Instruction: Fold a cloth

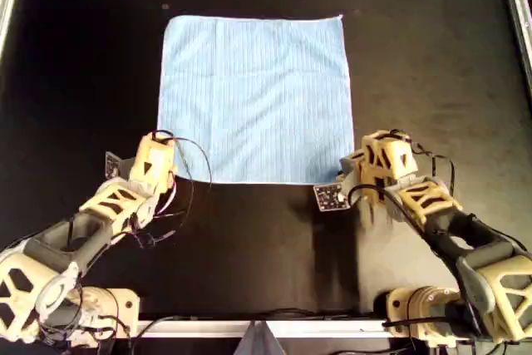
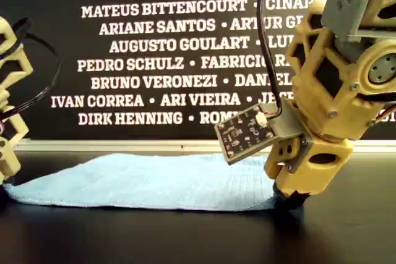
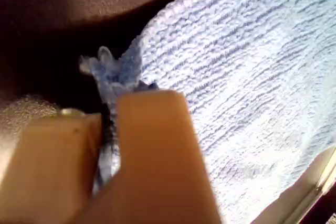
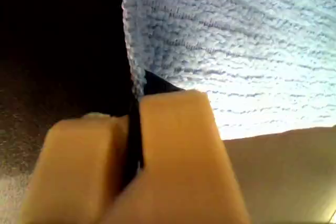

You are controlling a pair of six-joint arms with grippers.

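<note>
Tan plastic fingers [image 3: 142, 150] fill the near part of the left wrist view, pressed together on a bunched corner of the cloth [image 3: 247, 82], a detail the overhead view hides beneath the arm's body. The right wrist view shows its own fingers [image 4: 173, 145] closed tight at the fabric's edge, with a dark strip between them; whether fabric sits in that pinch cannot be told from it. From above, the left gripper [image 1: 160, 149] sits at the near left corner of the cloth [image 1: 256, 97] and the right gripper [image 1: 359, 174] at the near right corner, the pale-blue striped square lying flat and spread on the black table [image 1: 432, 81] beyond them. Only the exterior view shows the lettered wall [image 2: 161, 47] behind, with the cloth [image 2: 142, 180] low on the table.
</note>
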